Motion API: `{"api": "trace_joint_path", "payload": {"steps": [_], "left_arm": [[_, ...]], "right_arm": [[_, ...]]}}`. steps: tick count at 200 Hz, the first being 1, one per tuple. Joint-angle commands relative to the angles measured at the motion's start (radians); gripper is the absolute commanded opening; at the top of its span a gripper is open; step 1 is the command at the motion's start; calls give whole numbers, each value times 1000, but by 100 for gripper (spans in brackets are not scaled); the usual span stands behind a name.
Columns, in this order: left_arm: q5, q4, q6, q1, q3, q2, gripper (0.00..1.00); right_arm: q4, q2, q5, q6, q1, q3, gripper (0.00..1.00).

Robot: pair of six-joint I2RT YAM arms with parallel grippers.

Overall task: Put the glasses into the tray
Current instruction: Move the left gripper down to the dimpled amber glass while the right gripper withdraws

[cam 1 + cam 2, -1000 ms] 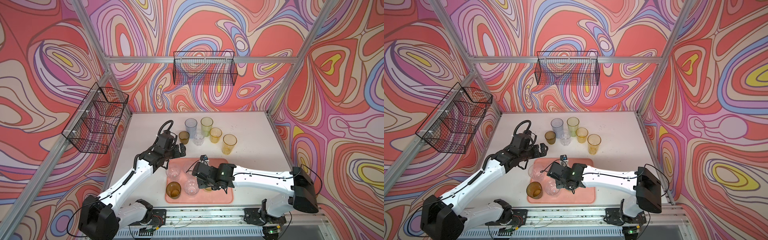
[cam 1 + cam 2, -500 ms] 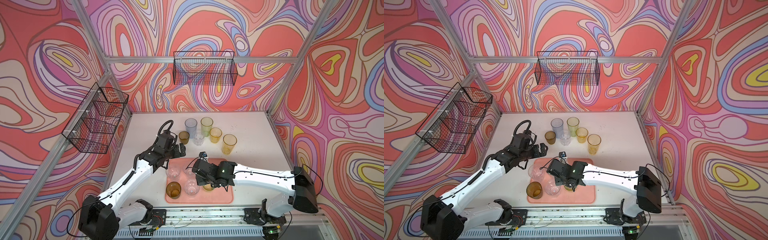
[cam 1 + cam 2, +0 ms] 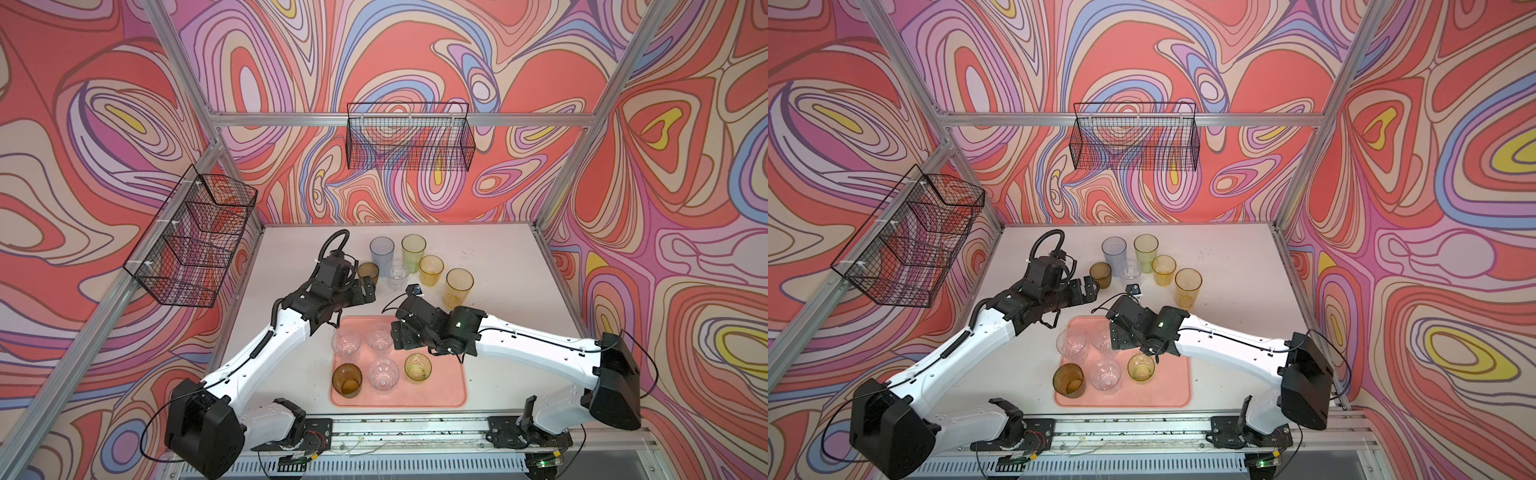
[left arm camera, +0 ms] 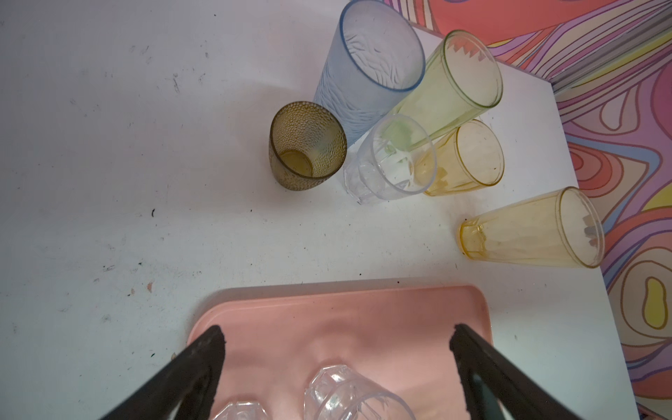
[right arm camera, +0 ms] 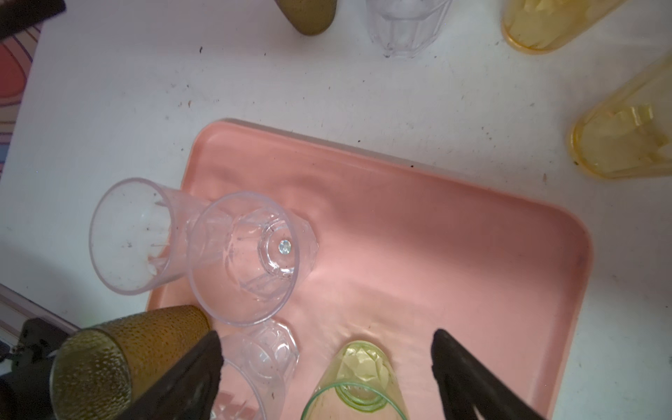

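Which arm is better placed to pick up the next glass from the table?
Left, I'd judge. Its jaws stand open right beside the short brown glass on the table. The right arm's jaws, also open, hang over the tray by the green glass, not beside any glass outside it.

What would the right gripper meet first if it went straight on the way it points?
Probably the tray, its bare floor just past the green glass; the open right gripper points down at it, though depth is unclear.
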Motion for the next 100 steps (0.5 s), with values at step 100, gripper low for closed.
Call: {"api": "trace_joint_path", "payload": {"steps": [100], "left_arm": [[3,63,-2,125,95,203,89]], "right_arm": [[154,-260,102,-165,-55,-152,98]]}}
